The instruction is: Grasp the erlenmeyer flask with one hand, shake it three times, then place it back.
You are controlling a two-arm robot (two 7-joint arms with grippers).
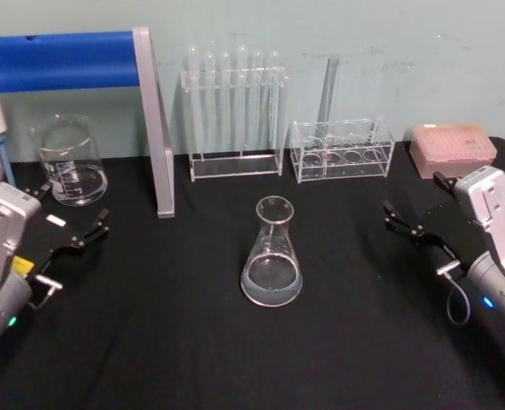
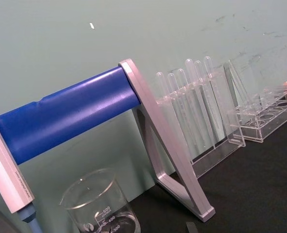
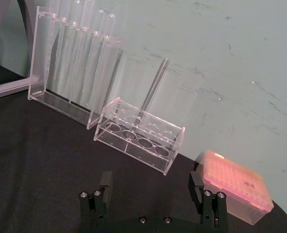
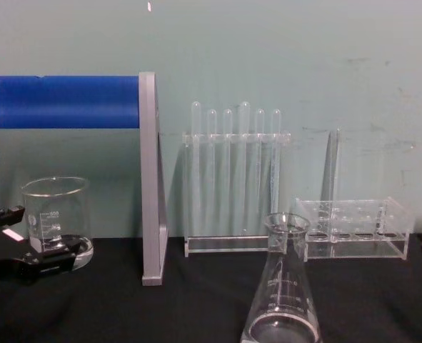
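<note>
Black table (image 1: 149,342) — erlenmeyer flask (image 1: 272,256) centred, left gripper (image 1: 71,209), right gripper (image 1: 414,198) flanking — fingers spread

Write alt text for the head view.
A clear erlenmeyer flask stands upright and untouched on the black table, between the open left gripper and open right gripper. Behind it are a beaker, a rack of test tubes and a blue-barred stand.

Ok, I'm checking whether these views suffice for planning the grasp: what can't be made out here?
Erlenmeyer flask base: cut off by the chest view's lower edge.
Its graduation numbers: too small to read in the head view.
Beaker bottom: cut off by the left wrist view's lower edge.
Right claw behind its open fingers: cut off by the right wrist view's lower edge.
</note>
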